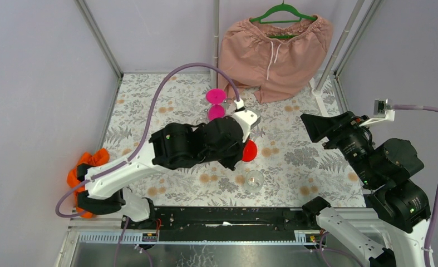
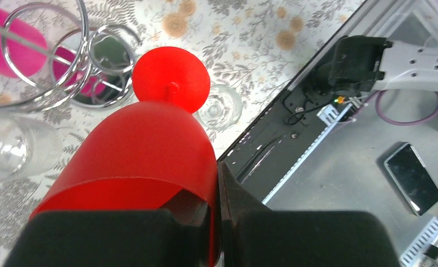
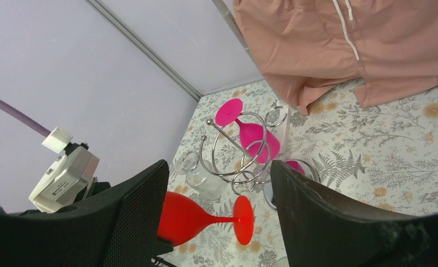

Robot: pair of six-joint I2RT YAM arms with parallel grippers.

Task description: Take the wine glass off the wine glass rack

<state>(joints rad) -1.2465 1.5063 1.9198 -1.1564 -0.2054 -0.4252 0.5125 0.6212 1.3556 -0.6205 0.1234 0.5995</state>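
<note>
Wine glass [image 2: 144, 161], red: bowl clamped in left tool [image 2: 217, 217], lying sideways above counter [image 1: 294, 161].
Foot just beside wine glass rack [image 3: 236, 156], clear of its rings; pink glass [image 3: 255, 136] hangs in rack; right tool [image 3: 217, 167] gapes wide, holding nothing.

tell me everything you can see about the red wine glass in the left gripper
The red wine glass looks like frosted plastic, with a rounded bowl, a thin stem and a flat round foot. It is held on its side, stem roughly level, with the foot pointing away from the left gripper, which pinches the bowl's wall at the rim. The foot is close to the shiny chrome wire rack; whether they touch cannot be told.
</note>
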